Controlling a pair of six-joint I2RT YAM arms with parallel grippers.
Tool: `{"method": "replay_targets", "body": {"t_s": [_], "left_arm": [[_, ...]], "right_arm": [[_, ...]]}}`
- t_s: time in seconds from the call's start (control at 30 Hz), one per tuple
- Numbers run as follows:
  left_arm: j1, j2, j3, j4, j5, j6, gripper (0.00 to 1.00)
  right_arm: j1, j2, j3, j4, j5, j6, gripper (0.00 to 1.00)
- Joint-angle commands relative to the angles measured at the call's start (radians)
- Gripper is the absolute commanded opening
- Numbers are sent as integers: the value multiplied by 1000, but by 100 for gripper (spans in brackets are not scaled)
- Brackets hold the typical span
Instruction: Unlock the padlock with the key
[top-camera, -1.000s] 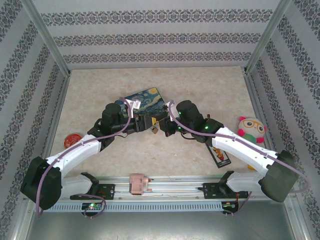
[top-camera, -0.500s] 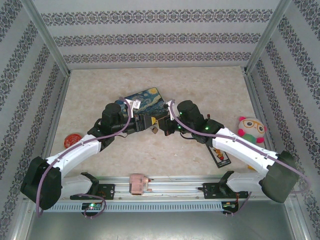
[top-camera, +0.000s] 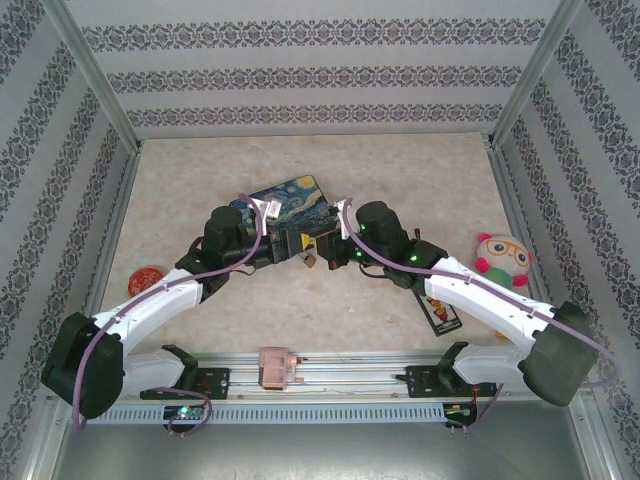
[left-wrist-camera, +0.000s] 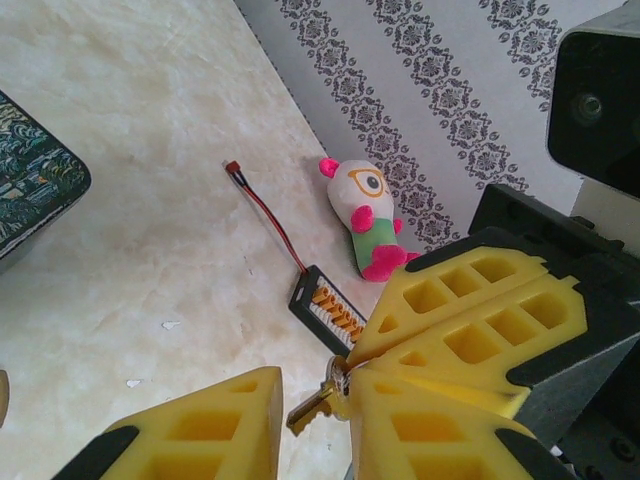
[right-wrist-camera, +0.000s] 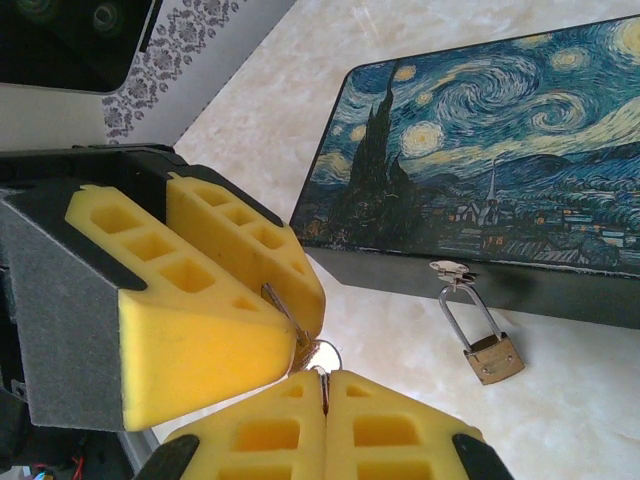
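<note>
My right claw (right-wrist-camera: 322, 380) is pinched shut on the ring of the small brass-coloured metal key (left-wrist-camera: 312, 407). My left claw (left-wrist-camera: 315, 385) is slightly apart, with the key in its gap. The small brass square-bodied padlock with thin silver shackle (right-wrist-camera: 485, 350) hangs on the clasp of the dark starry-night painted box (right-wrist-camera: 480, 150), near my right claw and not touching it.

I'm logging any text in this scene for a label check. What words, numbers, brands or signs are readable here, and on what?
No text reads clearly anywhere.
On the padlock: any stamp on the brass body is too small to read.
On the key: no legible marking.
On the painted box: a picture, no words.
On the black strip: orange marks, too blurred to read.
</note>
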Motion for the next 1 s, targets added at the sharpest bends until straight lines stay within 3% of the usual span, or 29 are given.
{"method": "replay_targets", "body": {"t_s": [0.0, 0.23, 0.57, 0.63, 0.77, 0.97], "left_arm": [[-15, 5, 10, 55, 18, -4, 20], [-15, -8, 8, 60, -4, -1, 0], [-15, -81, 34, 4, -31, 69, 0], [-16, -89, 61, -47, -18, 112, 0], [-18, -100, 124, -158, 51, 206, 0], [-45, -90, 218, -290, 166, 339, 0]], "right_arm": [[-13, -23, -16, 52, 0, 22, 0], [-21, -24, -25, 40, 1, 23, 0], [-92, -139, -123, 4, 76, 59, 21], [-126, -171, -150, 6, 66, 85, 29], [-199, -225, -179, 45, -74, 118, 44], [-253, -246, -189, 211, -386, 155, 40]]}}
